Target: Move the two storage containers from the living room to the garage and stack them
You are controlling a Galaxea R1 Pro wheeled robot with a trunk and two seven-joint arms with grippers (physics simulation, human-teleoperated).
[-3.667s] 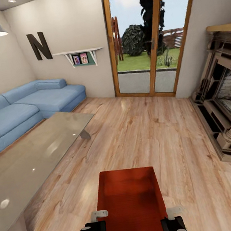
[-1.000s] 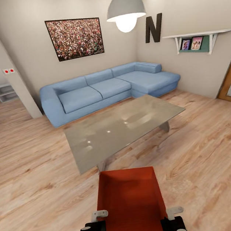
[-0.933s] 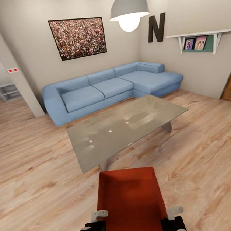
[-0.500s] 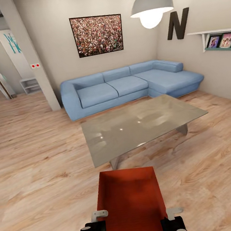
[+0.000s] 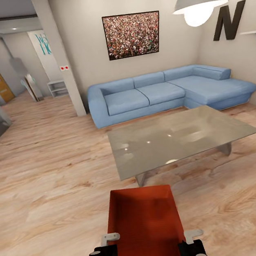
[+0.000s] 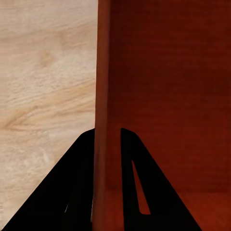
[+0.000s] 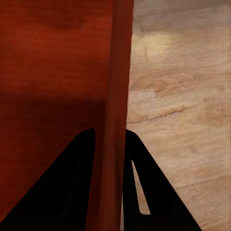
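Living room plank floor (image 5: 49, 177) — both grippers clamp storage container (image 5: 145, 224).

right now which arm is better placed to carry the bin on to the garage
Neither alone: both. The left claw pinches the storage container's left wall, the right claw its right wall, so it hangs evenly between them above the wood floor.

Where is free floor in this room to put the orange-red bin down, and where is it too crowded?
The widest bare wood floor lies between the pillar and the glass coffee table, running toward the hallway. Another patch lies before the table's near edge, right of the storage container held by the left gripper and right gripper. Between table and blue sofa it is narrow.
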